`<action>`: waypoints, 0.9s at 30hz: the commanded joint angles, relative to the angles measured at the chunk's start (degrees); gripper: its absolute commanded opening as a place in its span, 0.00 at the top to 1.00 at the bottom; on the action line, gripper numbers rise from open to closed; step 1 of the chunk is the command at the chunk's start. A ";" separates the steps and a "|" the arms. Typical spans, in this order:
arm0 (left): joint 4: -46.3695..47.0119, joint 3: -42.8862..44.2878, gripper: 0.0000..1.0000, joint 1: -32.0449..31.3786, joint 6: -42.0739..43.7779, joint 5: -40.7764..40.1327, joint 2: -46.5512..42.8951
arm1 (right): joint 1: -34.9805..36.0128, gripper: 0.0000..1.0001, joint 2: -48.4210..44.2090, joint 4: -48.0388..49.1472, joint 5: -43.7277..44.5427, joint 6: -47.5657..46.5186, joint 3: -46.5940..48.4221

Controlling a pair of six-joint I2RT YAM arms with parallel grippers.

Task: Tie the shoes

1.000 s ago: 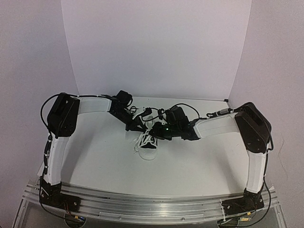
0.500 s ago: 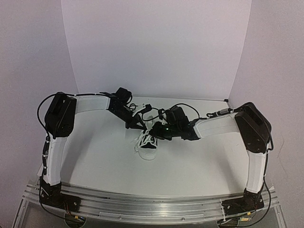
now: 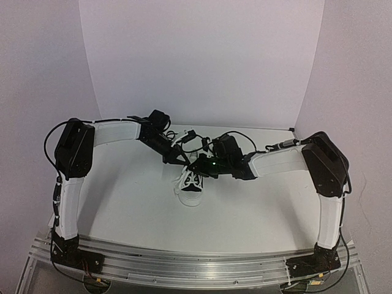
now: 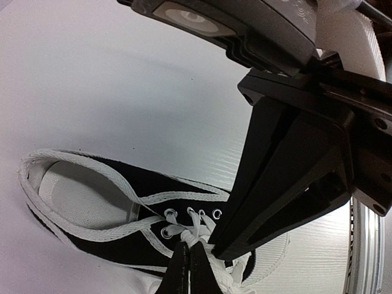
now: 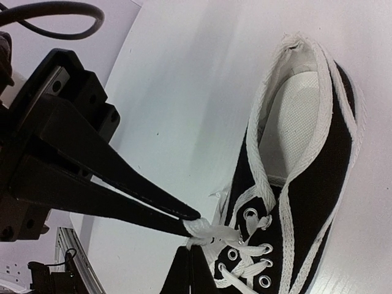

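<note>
1. The aluminium rail [image 3: 184, 264] carrying both arm bases runs along the near edge of the white table [image 3: 128, 208].
2. Past it, mid-table between the arms, sits the black sneaker [image 3: 191, 188]. Its white toe cap [image 3: 191, 199] points toward the bases, so each wrist can reach the lacing from its own side.
3. The laces [image 5: 211, 234] gather into a white crossing just above the top eyelets [image 5: 250, 214].
4. The left gripper [image 5: 191, 215] is closed, its tips clamped on that bundle, probably to keep a strand taut.
5. The right gripper [image 4: 215, 250] is closed too, its tips meeting the same crossing. Whether lace is actually trapped between them is hard to tell from so close.
6. No finished bow shows, so I judge the knot is only being formed.
7. Farther back lie the heel opening [image 4: 73, 196] and the curved backdrop [image 3: 196, 61].
</note>
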 commanded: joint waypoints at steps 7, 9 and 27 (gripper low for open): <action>-0.22 -1.63 1.00 -0.97 -3.05 5.30 -2.47 | -1.50 1.00 6.13 4.45 0.61 1.86 3.87; -0.18 -2.36 1.00 -0.99 -3.31 5.39 -2.21 | -1.70 1.00 6.69 4.47 0.87 1.19 4.40; -13.03 7.21 0.49 1.16 9.62 11.48 -0.32 | -2.99 1.00 9.83 4.99 3.80 3.83 1.78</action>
